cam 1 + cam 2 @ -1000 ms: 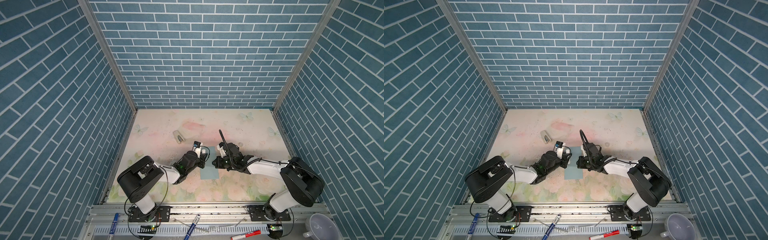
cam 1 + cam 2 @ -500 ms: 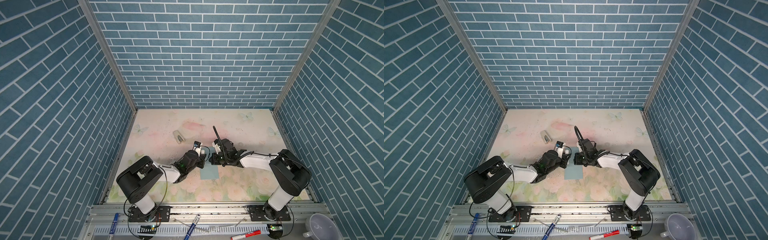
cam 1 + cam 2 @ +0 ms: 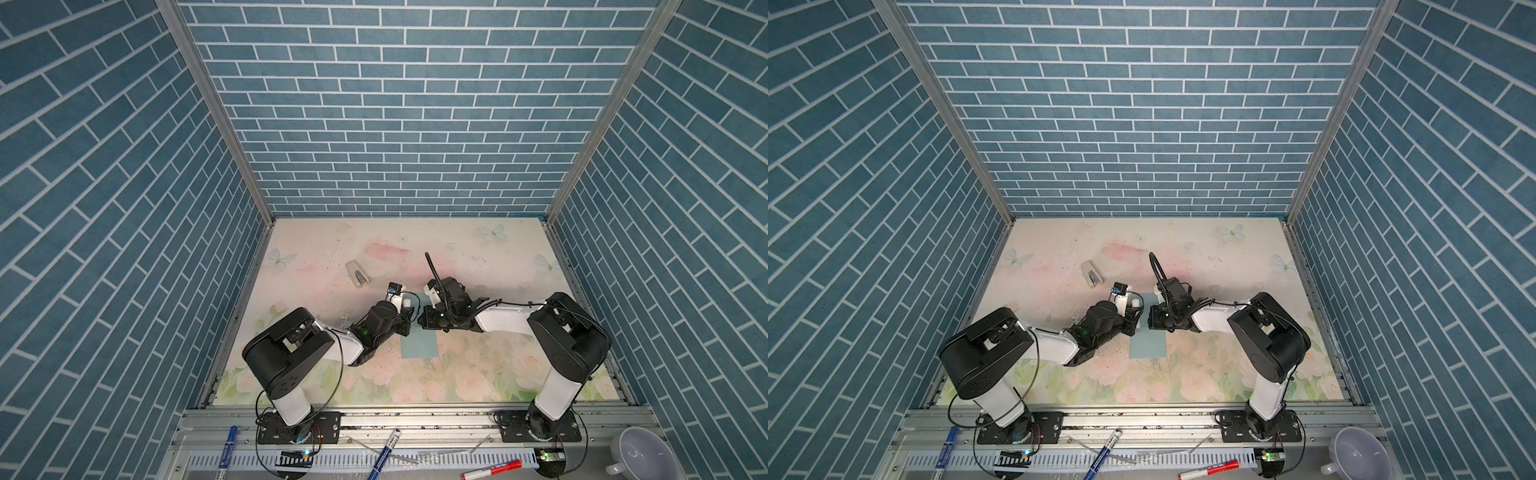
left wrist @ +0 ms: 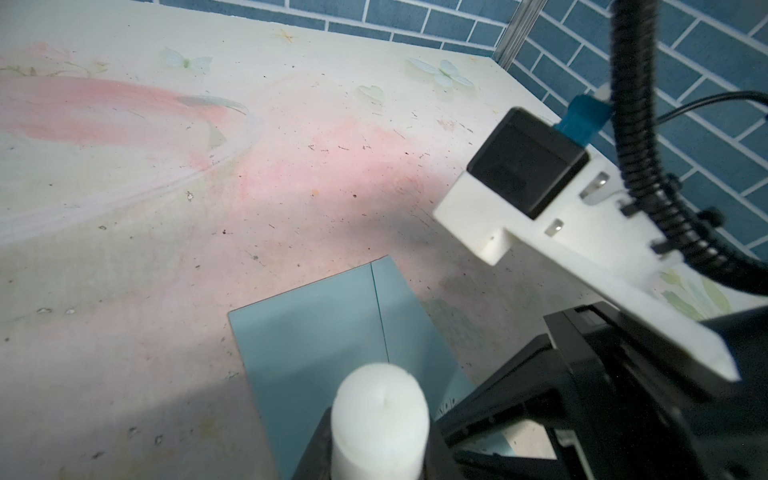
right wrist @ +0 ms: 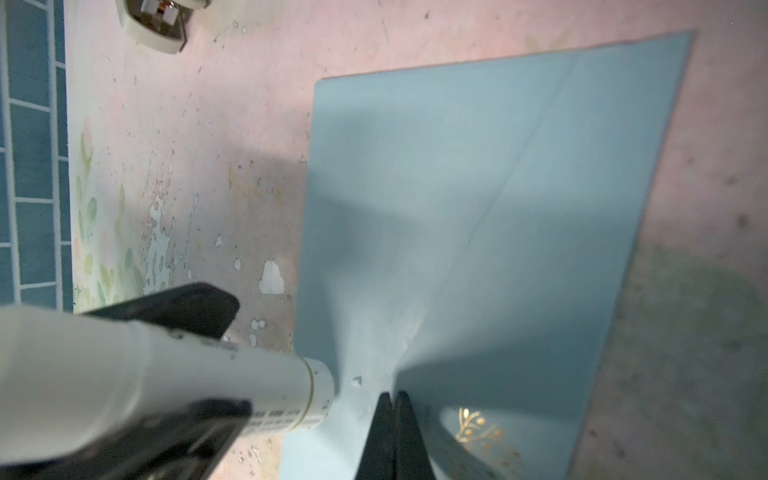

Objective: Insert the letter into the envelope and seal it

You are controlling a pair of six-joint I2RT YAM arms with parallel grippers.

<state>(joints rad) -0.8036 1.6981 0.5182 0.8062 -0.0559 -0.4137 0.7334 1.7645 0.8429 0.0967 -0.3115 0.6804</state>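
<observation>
The teal envelope (image 3: 419,347) (image 3: 1147,345) lies lengthwise on the flowered table, near the middle. Both grippers meet over its far half. My left gripper (image 3: 409,318) (image 4: 380,457) is shut on a white glue stick (image 4: 380,419) (image 5: 166,361), whose tip touches the envelope (image 5: 519,166) beside the flap's point. My right gripper (image 5: 392,399) (image 3: 420,322) is shut and appears to press on the flap near its point, holding it flat. A gold leaf print (image 5: 478,424) shows on the flap. The letter does not show in any view.
A small beige stapler-like thing (image 3: 358,274) (image 5: 153,25) lies behind the left gripper. Blue brick walls (image 3: 395,124) close three sides. Pens and a red marker (image 3: 490,471) lie on the front rail, with a white cup (image 3: 640,455) at its right end.
The right arm's shoulder and elbow have swung inward and back, and its wrist has shifted slightly toward the back. The left arm with the glue stick has hardly moved.
</observation>
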